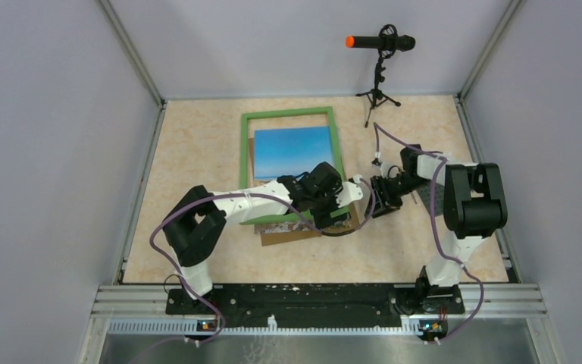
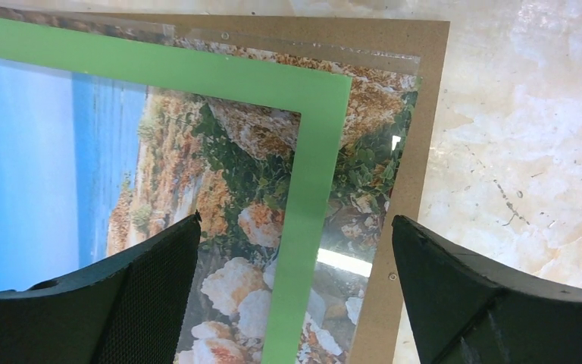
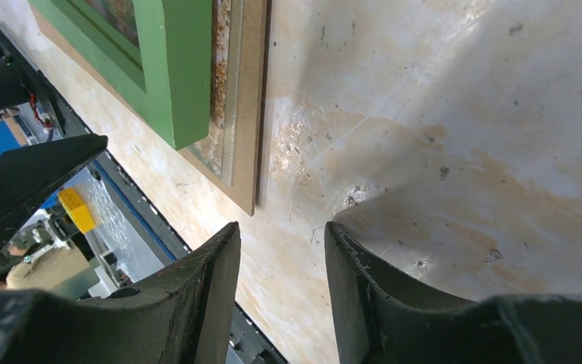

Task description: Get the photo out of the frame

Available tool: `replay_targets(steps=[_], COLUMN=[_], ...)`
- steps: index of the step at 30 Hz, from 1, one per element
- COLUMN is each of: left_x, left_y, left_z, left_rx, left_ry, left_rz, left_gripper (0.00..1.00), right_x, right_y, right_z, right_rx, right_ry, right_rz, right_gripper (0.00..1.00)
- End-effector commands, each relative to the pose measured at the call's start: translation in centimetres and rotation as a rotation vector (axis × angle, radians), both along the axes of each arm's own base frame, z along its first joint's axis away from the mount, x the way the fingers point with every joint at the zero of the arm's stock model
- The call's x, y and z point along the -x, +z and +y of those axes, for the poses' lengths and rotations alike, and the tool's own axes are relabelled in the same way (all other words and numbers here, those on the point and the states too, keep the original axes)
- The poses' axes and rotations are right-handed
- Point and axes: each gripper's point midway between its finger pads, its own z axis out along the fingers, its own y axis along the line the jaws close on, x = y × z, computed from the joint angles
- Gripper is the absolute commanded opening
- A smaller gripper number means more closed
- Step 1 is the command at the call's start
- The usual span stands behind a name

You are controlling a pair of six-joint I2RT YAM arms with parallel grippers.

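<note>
The frame (image 1: 288, 114) lies flat on the bench (image 1: 197, 159), toward its far edge and about midway across, sitting askew over the brown backing board (image 1: 292, 235). The photo (image 1: 292, 152) lies on that board, partly under the green border. The left fingers (image 2: 144, 288) hang spread wide over the frame's near right corner, gripping nothing. The right fingers (image 3: 197, 296), narrowly parted and empty, hover just beside that corner above bare bench.
</note>
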Motion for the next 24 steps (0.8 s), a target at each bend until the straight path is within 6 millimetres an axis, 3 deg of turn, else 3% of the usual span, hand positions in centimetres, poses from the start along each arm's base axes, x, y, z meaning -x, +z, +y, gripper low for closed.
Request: replay_targets(steps=[1, 12, 18, 24], left_x=[-0.8, -0.8, -0.7, -0.3], left_y=[1.7, -1.1, -2.3, -2.8], left_z=[0.0, 0.1, 0.4, 0.0], left_rx=[0.020, -0.054, -0.073, -0.073], left_ry=[-0.030, -0.051, -0.044, -0.059], left_rz=[-0.077, -0.093, -0.095, -0.097], left_gripper=[0.99, 0.99, 0.99, 0.99], right_x=[-1.5, -0.6, -0.1, 0.0], right_y=[-0.2, -1.2, -2.4, -4.1], right_z=[-0.1, 1.4, 1.7, 1.1], right_rx=[0.034, -0.015, 0.056, 0.150], right_ry=[0.038, 0.043, 0.067, 0.071], right_rz=[-0.105, -0.041, -0.039, -0.023], right_gripper=[0.46, 0.45, 0.45, 0.38])
